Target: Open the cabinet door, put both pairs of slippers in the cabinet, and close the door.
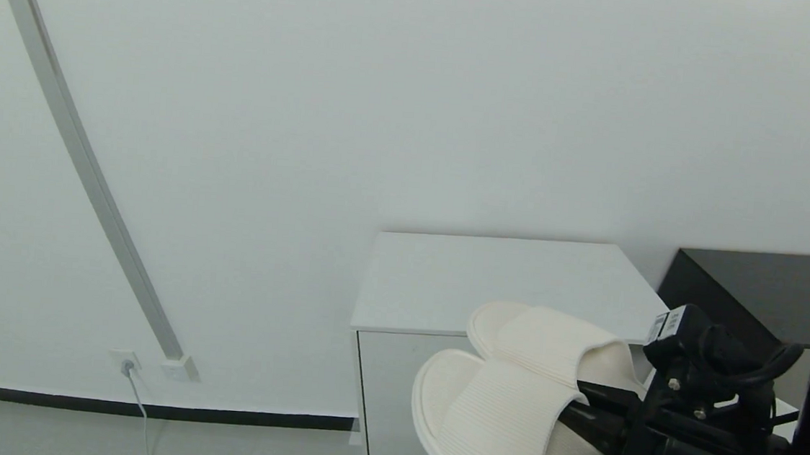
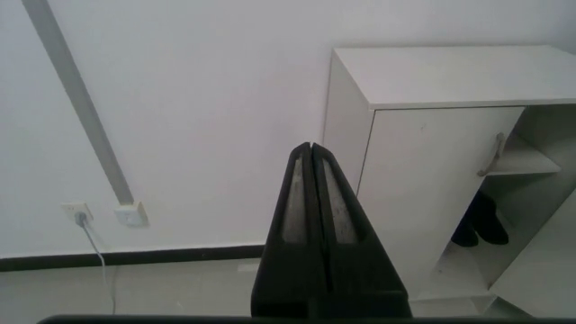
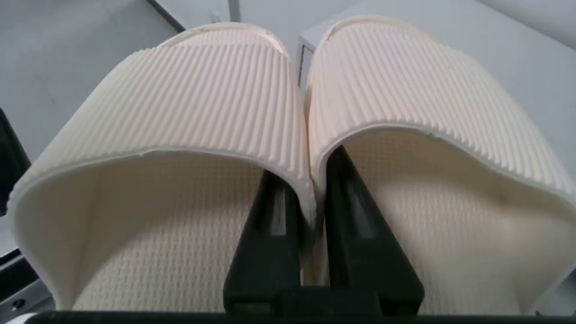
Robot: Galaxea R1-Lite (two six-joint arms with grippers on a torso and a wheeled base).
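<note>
Slippers (image 1: 507, 402) soft, light, floppy (straps may sag). Right gripper (image 3: 310, 193) fingers (image 3: 281, 225) pinch adjoining inner edges together. Left gripper (image 2: 311, 155) clenched, empty.

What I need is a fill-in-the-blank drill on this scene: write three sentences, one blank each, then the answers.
1. The white slippers are clamped in the ____ gripper.
2. The left gripper is ____ and holds nothing.
3. The cabinet stands ____, with dark shoes inside.
Missing words: right; shut; open.
</note>
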